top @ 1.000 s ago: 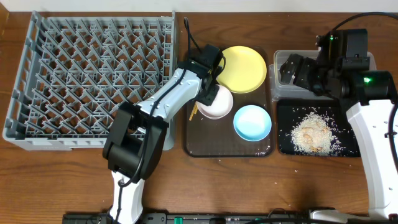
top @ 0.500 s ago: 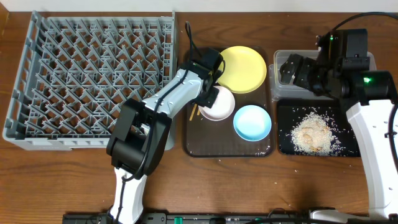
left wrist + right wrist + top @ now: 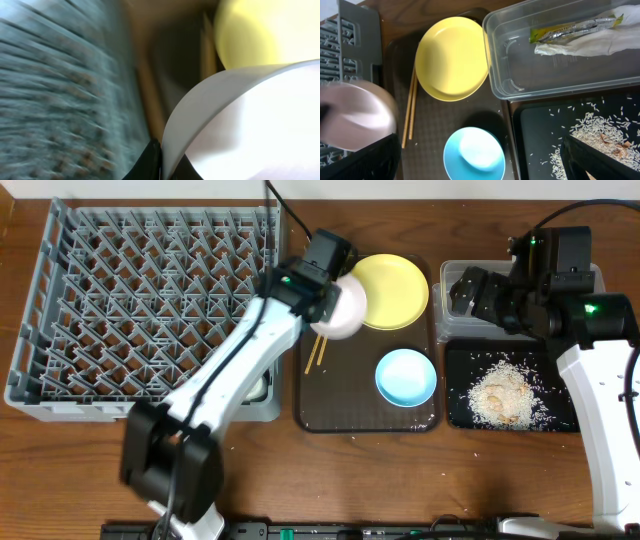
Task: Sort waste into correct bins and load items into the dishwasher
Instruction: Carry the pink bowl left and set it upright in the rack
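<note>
My left gripper [image 3: 322, 290] [image 3: 160, 162] is shut on the rim of the white bowl [image 3: 345, 310] [image 3: 235, 120]. It holds the bowl tilted in the air between the grey dish rack [image 3: 140, 300] and the yellow plate [image 3: 392, 290] [image 3: 452, 57]. The light-blue bowl [image 3: 406, 376] [image 3: 474, 152] and the chopsticks [image 3: 317, 353] [image 3: 411, 105] lie on the brown serving tray [image 3: 340, 412]. My right gripper [image 3: 470, 292] [image 3: 480, 160] is open and empty above the bins. The clear tub [image 3: 447, 275] [image 3: 495, 65] holds the snack wrapper [image 3: 570, 30] and the white tissue [image 3: 585, 45]. The black tray [image 3: 455, 410] holds rice scraps [image 3: 503, 395] [image 3: 600, 132].
The rack fills the left half of the table, and its pegs stand upright. A pale rounded thing [image 3: 258, 387] shows in the rack's front right corner beside my left arm. A few rice grains lie on the wood in front of the black tray.
My left gripper has lifted the white bowl off the serving tray and moved it back and up, towards the rack's corner. The chopsticks now show. The right arm has not moved.
</note>
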